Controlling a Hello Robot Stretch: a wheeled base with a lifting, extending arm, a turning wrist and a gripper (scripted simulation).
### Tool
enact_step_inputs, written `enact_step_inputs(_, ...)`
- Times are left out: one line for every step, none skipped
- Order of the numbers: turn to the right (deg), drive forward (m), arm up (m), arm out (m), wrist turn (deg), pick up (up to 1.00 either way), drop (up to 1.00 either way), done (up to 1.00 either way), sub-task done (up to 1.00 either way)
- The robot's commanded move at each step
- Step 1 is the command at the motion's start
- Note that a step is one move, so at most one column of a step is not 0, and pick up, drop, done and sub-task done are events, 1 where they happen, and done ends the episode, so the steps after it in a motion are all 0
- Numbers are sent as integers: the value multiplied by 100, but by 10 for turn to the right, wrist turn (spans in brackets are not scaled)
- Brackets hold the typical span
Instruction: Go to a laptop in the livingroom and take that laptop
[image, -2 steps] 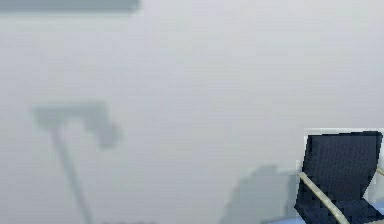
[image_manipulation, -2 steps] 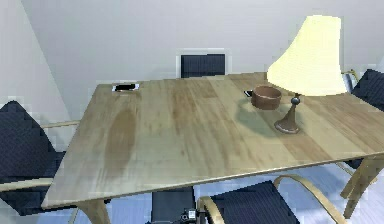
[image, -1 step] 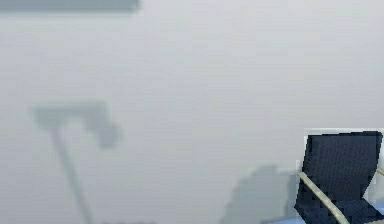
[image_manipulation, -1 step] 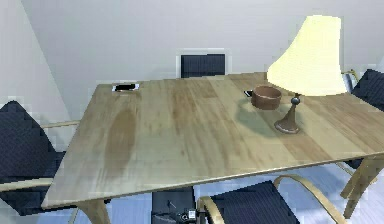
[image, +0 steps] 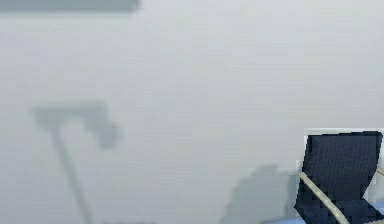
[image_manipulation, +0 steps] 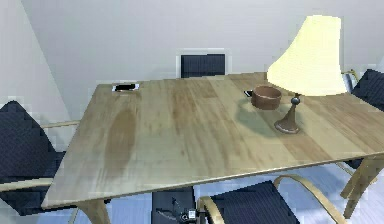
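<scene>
At the far left corner of the long light-brown wooden table (image_manipulation: 190, 130) lies a small flat dark slab with a pale rim (image_manipulation: 125, 87). Whether it is the laptop cannot be told. Its long axis runs along the table's far edge; its facing is unreadable. Below the near edge, the dark gripper (image_manipulation: 170, 208) is cut off at the bottom. Its finger state and load cannot be told. A dark-blue chair with a pale frame (image: 340, 170) is cut off at the forward view's lower right corner.
</scene>
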Motion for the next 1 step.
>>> enact_step_inputs(0,0,-30,0,0,0,0,0,0)
